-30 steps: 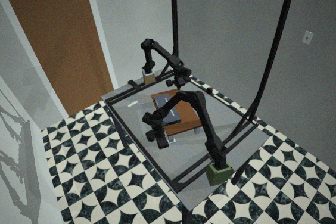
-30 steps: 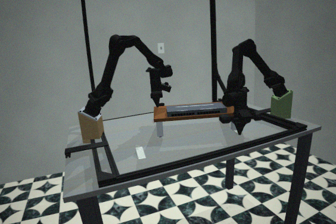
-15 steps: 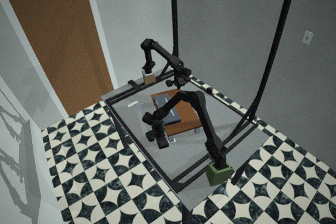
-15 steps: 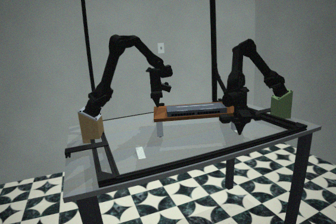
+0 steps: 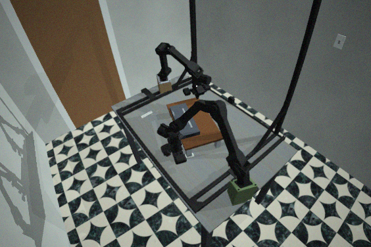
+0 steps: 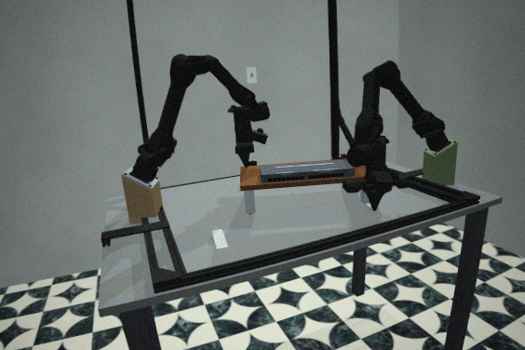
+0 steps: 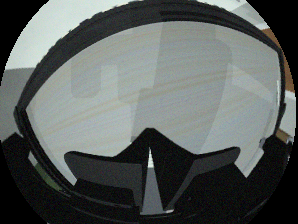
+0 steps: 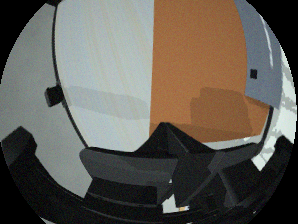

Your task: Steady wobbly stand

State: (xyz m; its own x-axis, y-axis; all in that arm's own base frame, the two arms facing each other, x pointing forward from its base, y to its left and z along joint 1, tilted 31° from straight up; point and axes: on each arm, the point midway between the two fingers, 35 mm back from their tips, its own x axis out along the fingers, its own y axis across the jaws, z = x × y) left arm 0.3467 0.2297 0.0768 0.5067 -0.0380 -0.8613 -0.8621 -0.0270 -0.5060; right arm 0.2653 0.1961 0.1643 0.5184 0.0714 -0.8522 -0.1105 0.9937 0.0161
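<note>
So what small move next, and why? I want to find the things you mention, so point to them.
I'd probably ease the left gripper (image 5: 181,159) (image 6: 374,207) (image 7: 149,131) away from the stand (image 5: 206,121) (image 6: 250,179) (image 7: 285,57) (image 8: 200,60): it's shut, low beside one end, and blocks the exterior view of that corner's support.

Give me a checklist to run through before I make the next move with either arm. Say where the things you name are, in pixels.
1. Network switch (image 5: 193,131) (image 6: 304,173) (image 8: 265,50) on the stand (image 5: 206,122) (image 6: 250,179) (image 7: 287,50) (image 8: 200,65): ok.
2. Left end effector (image 5: 181,160) (image 6: 375,207) (image 7: 150,132) shut, nothing held: ok.
3. Right end effector (image 5: 197,96) (image 6: 248,164) (image 8: 166,126) shut, nothing held: ok.
4. Right end effector well clear of the stand: not ok, it is down close to the edge.
5. Stand steady and level: cannot tell.
6. Wedge seated under a leg: cannot tell, the feet aren't all visible.
</note>
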